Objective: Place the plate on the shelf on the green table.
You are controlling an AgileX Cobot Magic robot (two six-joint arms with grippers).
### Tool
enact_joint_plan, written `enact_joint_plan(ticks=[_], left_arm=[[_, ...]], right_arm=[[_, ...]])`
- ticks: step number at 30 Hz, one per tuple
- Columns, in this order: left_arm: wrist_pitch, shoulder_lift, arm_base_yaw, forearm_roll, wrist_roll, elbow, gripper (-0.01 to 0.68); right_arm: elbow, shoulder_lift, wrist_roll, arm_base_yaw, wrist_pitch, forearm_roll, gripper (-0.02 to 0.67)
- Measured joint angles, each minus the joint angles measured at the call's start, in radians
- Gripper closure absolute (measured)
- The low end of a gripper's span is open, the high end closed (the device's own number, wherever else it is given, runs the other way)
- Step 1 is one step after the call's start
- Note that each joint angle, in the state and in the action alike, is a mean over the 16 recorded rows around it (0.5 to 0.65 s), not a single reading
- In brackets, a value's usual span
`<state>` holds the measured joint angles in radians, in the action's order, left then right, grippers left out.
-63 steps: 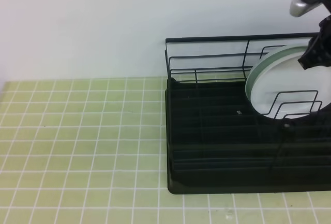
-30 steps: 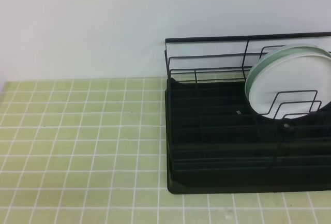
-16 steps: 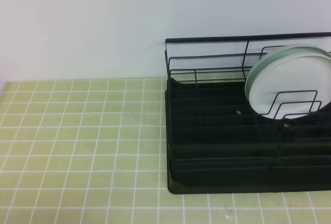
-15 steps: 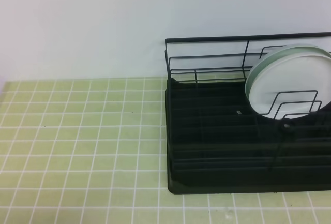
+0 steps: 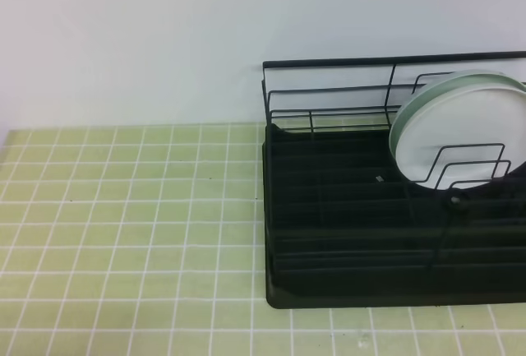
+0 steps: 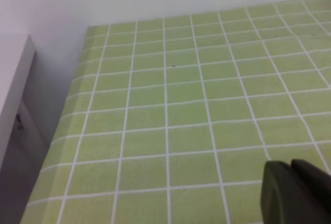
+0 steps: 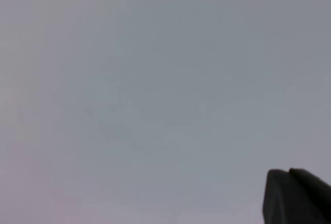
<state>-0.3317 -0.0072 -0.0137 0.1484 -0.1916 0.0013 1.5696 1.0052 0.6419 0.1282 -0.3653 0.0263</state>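
Note:
The plate (image 5: 448,122), round and white with a faintly greenish rim, stands on edge among the wire dividers at the right end of the shelf (image 5: 345,208). That shelf is a black wire rack on the green table (image 5: 123,208). Neither arm appears in the exterior view. In the left wrist view my left gripper (image 6: 292,193) sits shut at the bottom right, above bare green table tiles (image 6: 181,105). My right gripper (image 7: 289,198) is shut too, with only a blank grey surface behind it. Nothing is held in either.
A white wall (image 5: 164,35) rises behind the table and the rack. The tiled table's left edge (image 6: 67,115) drops off beside a white panel (image 6: 13,84). The rack's left and middle slots hold nothing.
Two seconds ago my right gripper was at the plate's upper right edge; it has since left the exterior view. The plate stays in the rack, unmoved over the last second.

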Motion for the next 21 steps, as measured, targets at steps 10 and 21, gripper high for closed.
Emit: enact_joint_plan(ticks=[10,21], left_arm=[[-0.004,-0.001,-0.003,-0.002,0.014,0.0,0.674],[-0.003,0.0,-0.003,-0.002,0.014,0.0,0.674]], right_arm=[[-0.239,-0.086,-0.095,0.0,0.088,-0.008,0.652],[-0.934,-0.322,-0.255,-0.016,0.436,-0.034,0.652]])
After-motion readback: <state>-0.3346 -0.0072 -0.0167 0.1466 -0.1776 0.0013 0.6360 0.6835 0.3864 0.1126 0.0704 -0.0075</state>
